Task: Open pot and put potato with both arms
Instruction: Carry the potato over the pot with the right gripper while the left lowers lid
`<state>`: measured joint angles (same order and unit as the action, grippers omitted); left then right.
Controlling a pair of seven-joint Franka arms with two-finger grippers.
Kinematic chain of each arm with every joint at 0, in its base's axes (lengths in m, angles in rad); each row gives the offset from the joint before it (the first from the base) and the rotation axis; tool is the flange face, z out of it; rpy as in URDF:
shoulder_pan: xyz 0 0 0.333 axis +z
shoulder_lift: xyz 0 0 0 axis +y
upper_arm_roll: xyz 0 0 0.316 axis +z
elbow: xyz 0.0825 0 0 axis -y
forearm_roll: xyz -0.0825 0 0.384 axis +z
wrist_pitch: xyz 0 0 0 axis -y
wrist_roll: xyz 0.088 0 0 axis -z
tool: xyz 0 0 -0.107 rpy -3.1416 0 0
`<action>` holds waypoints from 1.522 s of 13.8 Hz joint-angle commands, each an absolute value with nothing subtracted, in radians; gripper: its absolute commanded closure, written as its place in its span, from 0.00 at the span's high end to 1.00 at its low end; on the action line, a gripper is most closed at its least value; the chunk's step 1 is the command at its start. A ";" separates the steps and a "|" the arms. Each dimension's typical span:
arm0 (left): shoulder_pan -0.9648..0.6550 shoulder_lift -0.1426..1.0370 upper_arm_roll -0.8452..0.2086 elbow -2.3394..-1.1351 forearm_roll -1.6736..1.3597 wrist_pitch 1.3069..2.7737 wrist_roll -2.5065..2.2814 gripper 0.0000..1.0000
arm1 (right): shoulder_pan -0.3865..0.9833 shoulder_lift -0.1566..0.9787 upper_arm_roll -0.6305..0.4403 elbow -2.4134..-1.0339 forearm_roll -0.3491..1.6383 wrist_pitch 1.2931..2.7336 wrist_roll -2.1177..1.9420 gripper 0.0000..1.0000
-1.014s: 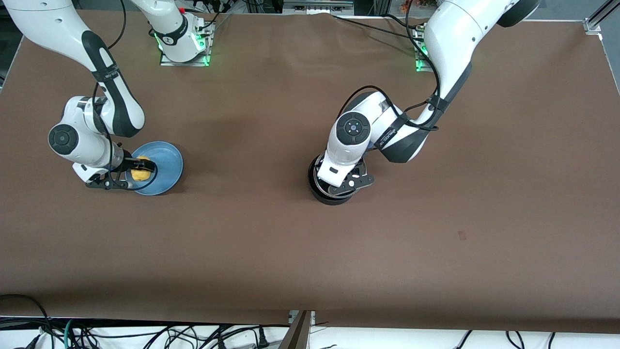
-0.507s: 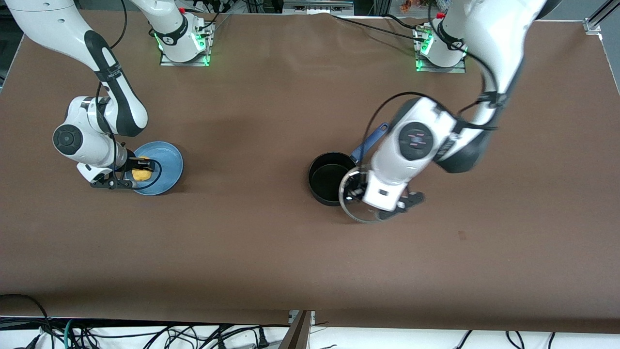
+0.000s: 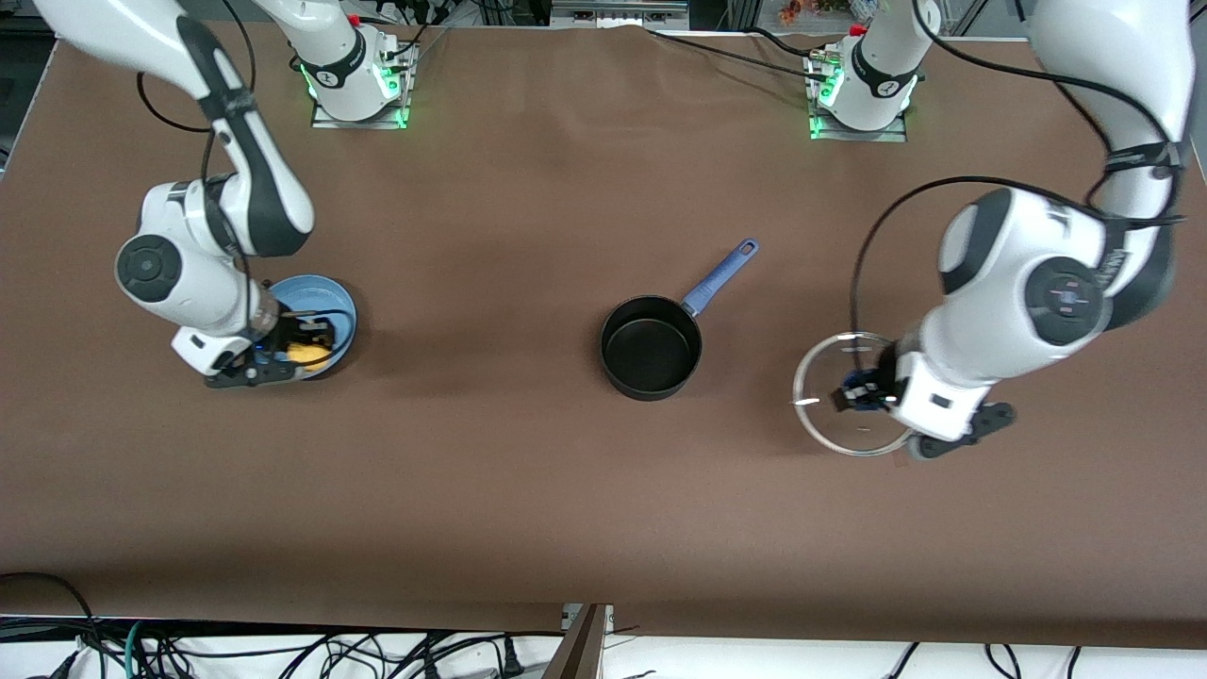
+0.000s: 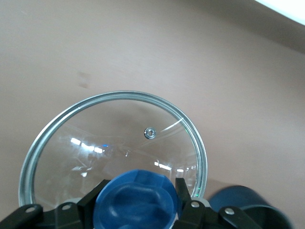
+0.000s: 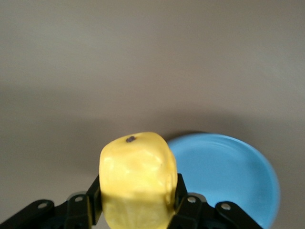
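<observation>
Items counted: one pot (image 3: 651, 349), uncovered at table centre; one potato (image 3: 307, 354), clamped by the right gripper (image 3: 294, 351) over one plate (image 3: 341, 311); one lid (image 3: 842, 393), gripped by its knob (image 4: 137, 199) in the left gripper (image 3: 860, 394).

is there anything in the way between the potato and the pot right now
Nothing visible. The right hand holds the potato over the blue plate; the pot stands open, bare table between. The left hand holds the lid aside, toward the left arm's end.
</observation>
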<state>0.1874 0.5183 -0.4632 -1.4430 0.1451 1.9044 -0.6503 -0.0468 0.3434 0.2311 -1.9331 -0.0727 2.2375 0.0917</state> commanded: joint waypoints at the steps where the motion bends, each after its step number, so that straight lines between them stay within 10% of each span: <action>1: 0.305 0.378 -0.477 -1.645 0.126 1.974 -0.493 0.51 | 0.033 0.391 0.307 -1.788 -0.061 2.168 0.317 0.13; 9: 0.483 0.256 -0.489 -2.187 0.052 2.475 -0.197 0.52 | 0.491 0.721 0.307 -1.344 -0.057 2.181 0.943 0.13; 14: 0.542 0.369 -0.488 -2.204 0.054 2.529 -0.084 0.58 | 0.586 0.848 0.307 -1.259 -0.054 2.330 0.969 0.13; 16: 0.532 0.387 -0.488 -2.198 0.063 2.537 -0.084 1.00 | 0.588 0.874 0.307 -1.259 -0.054 2.362 0.988 0.14; 21: 0.531 0.374 -0.488 -2.097 0.067 2.525 -0.086 1.00 | 0.588 0.905 0.307 -1.259 -0.054 2.378 0.988 0.26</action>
